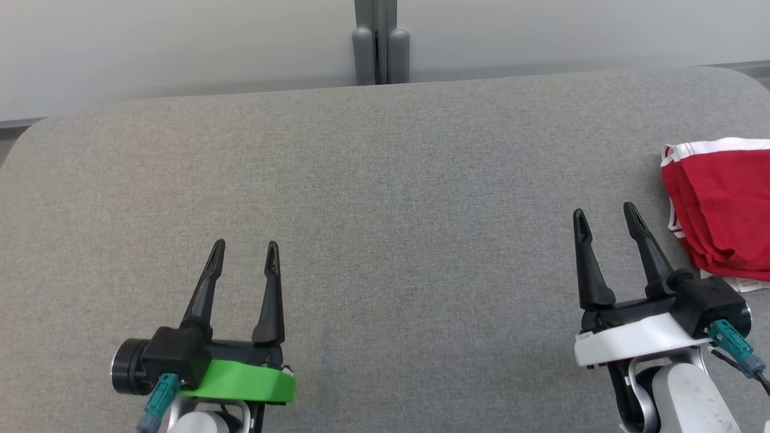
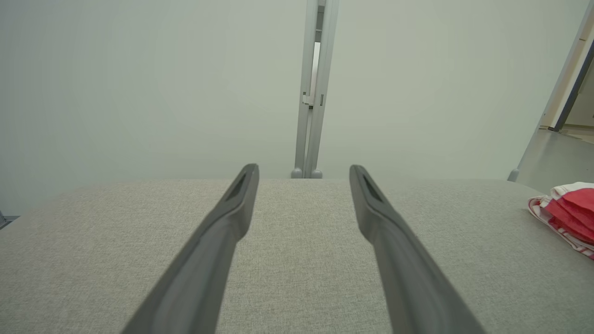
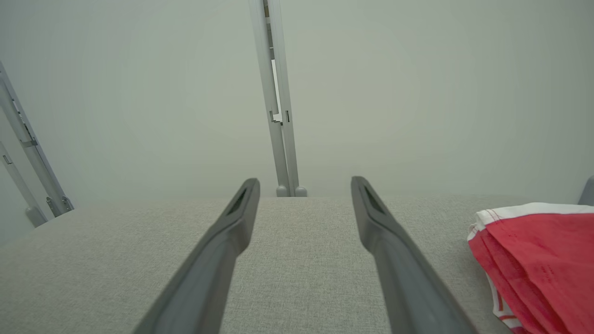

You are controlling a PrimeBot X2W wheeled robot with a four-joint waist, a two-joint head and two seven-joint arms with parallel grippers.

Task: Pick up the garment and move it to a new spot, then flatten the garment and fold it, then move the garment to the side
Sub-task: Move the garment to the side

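Red garment [image 1: 722,204] at right edge of table [image 1: 385,180], left jaws released, right jaws released beside it

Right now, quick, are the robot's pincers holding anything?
Left pincer: open, holding nothing.
Right pincer: open, holding nothing.

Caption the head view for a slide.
Open, empty left gripper and right gripper over grey table; red garment at its right edge.

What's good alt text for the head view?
A red garment with white trim lies at the view's right edge on a grey fabric table. Both grippers are open and empty: the left gripper at lower left, the right gripper just left of the garment.
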